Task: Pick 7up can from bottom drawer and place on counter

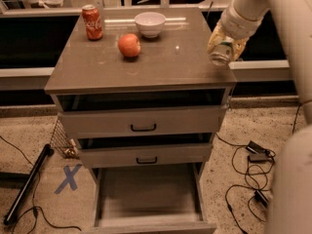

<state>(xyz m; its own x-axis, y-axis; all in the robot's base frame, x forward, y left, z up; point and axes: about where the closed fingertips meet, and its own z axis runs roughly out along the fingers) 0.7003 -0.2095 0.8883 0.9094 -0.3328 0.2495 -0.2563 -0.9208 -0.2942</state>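
The can (220, 55) hangs tilted over the counter's (146, 69) 3 o'clock edge, pinched between the jaws of the gripper (224, 44), its shiny end pointing down. The bottom drawer (146, 201) stands pulled out at 6 o'clock. Let go at this tilt, so near the rim, the can could topple and roll off the edge, or roll toward the apple (129, 45) at its 9 o'clock.

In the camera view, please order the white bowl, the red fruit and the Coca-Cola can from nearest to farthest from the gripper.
The gripper holds the 7up can over the right edge of the counter.
1. white bowl, back middle.
2. red fruit, left of middle.
3. Coca-Cola can, back left corner.
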